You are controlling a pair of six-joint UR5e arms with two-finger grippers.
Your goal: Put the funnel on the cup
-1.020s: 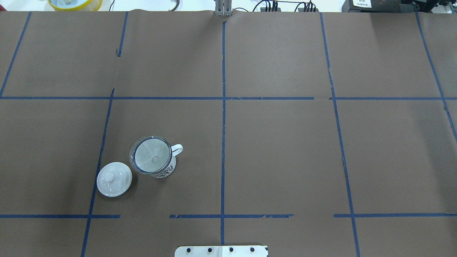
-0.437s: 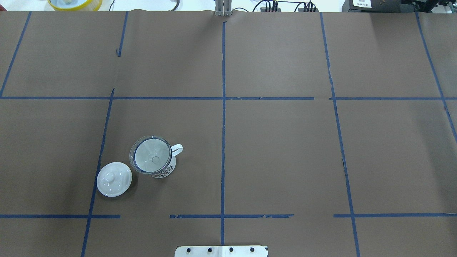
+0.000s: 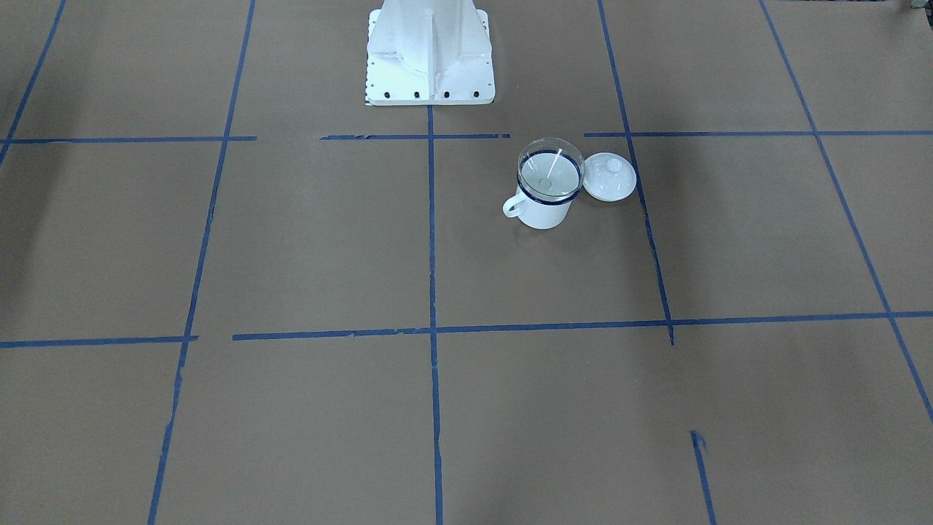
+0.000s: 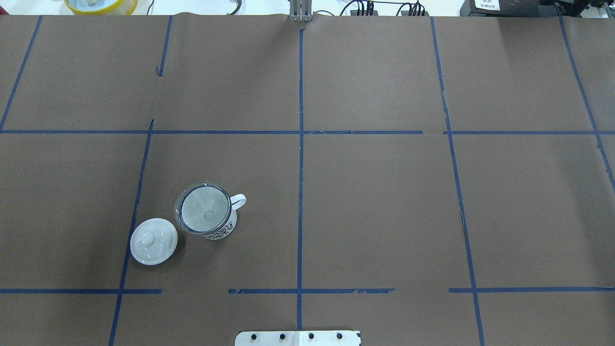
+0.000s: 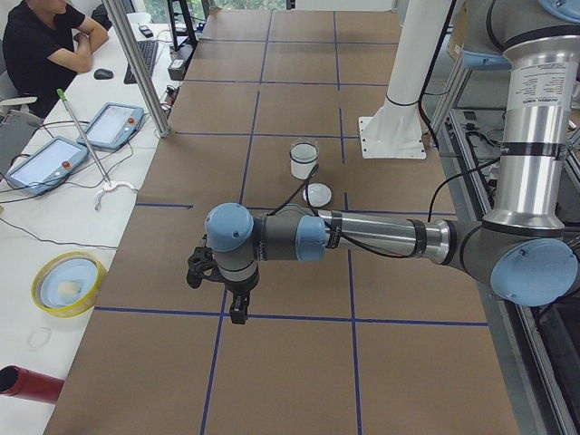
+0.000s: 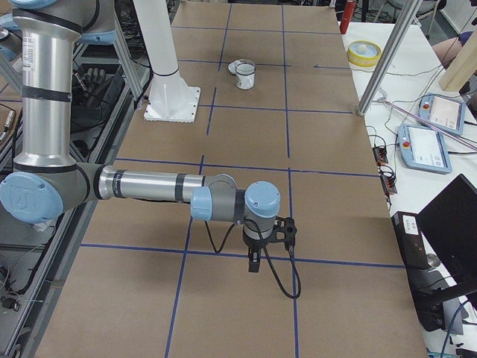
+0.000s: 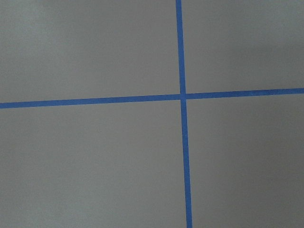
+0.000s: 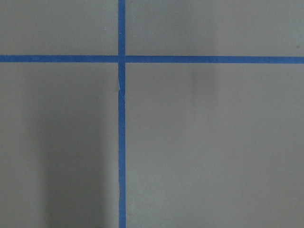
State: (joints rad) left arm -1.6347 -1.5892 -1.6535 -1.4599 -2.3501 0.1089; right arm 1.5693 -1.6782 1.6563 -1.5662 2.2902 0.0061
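The clear funnel (image 4: 203, 215) sits upright in the mouth of the white cup (image 4: 222, 231), its rim resting on the cup's dark blue rim. Both also show in the front-facing view, funnel (image 3: 550, 173) on cup (image 3: 545, 213). The cup stands at the near left of the table, handle to the right. Neither gripper is near it. My left gripper (image 5: 237, 308) hangs over the table's left end and my right gripper (image 6: 255, 262) over its right end. They show only in the side views, so I cannot tell whether they are open or shut. The wrist views show only brown paper and blue tape.
A round white lid with a knob (image 4: 153, 241) lies just left of the cup. A yellow bowl (image 4: 101, 5) stands beyond the far left edge. The white robot base (image 3: 430, 51) is at the table's near edge. An operator (image 5: 45, 41) sits by the far side.
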